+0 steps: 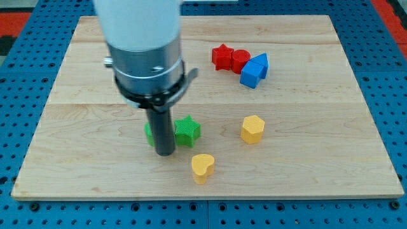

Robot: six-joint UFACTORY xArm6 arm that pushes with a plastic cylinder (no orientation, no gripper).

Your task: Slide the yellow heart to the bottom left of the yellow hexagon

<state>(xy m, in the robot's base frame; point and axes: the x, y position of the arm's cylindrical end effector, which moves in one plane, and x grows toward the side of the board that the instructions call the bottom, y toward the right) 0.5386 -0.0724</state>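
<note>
The yellow heart (pixel 203 167) lies on the wooden board near the view's bottom centre. The yellow hexagon (pixel 252 129) stands up and to the right of it, a short gap apart. My tip (pixel 165 152) rests on the board to the left of the heart and slightly above it, a small gap apart. The rod stands in front of a green block (pixel 150 132) and right beside the green star (pixel 187 131).
A red star (pixel 221 56), a red cylinder (pixel 240 60) and two blue blocks (pixel 254 70) cluster at the view's upper right. The wooden board (pixel 318 159) lies on a blue pegboard table. The arm's wide body hides the board's upper left centre.
</note>
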